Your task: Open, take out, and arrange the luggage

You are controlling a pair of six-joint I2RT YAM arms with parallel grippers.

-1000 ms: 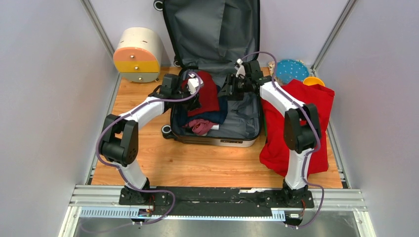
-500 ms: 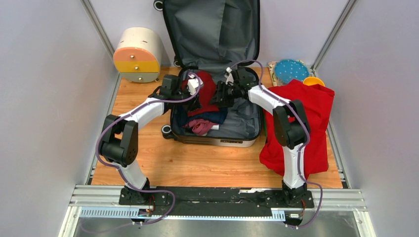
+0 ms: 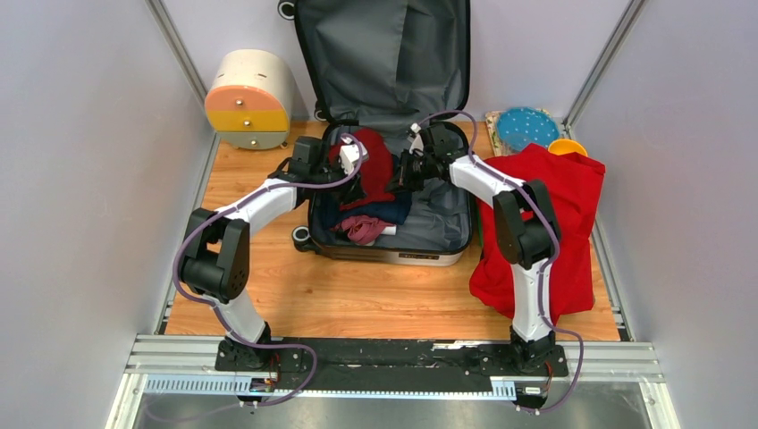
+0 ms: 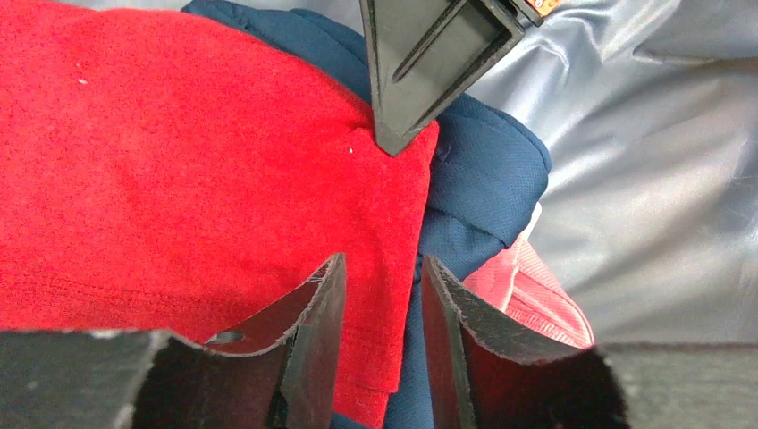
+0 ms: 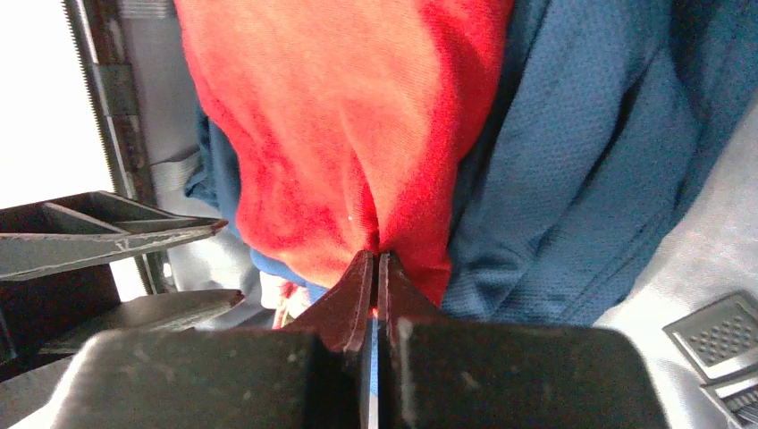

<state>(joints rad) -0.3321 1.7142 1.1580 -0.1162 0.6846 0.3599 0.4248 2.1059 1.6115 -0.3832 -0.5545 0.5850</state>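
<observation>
The right tool (image 5: 375, 255) is clenched on a pinched fold of a red garment (image 5: 340, 116), its two fingers pressed together with cloth bunched at their tips. The left tool (image 4: 380, 264) is released: its fingers (image 4: 322, 308) stand apart, straddling the lower edge of that same red garment without closing on it. In the left wrist view, one finger of the right tool comes down onto the garment's far edge.

Both tools reach inside the luggage (image 3: 393, 255), over its back half. The red garment lies on top of a navy garment (image 5: 572, 161), and a pink striped piece (image 4: 527, 295) shows beneath the navy one, toward the front of the luggage. Grey lining (image 4: 644, 179) is bare along the luggage's right side.

The luggage lies open in the middle of the wooden counter (image 3: 357, 295), its lower shell flat and its lid (image 3: 384, 63) standing up at the back. Just right of the luggage a large red cloth (image 3: 581, 188) is spread on the counter. Left of the lid sits a round cream box (image 3: 250, 94) with orange and yellow drawers; right of the lid lies a blue dotted disc (image 3: 526, 125).
</observation>
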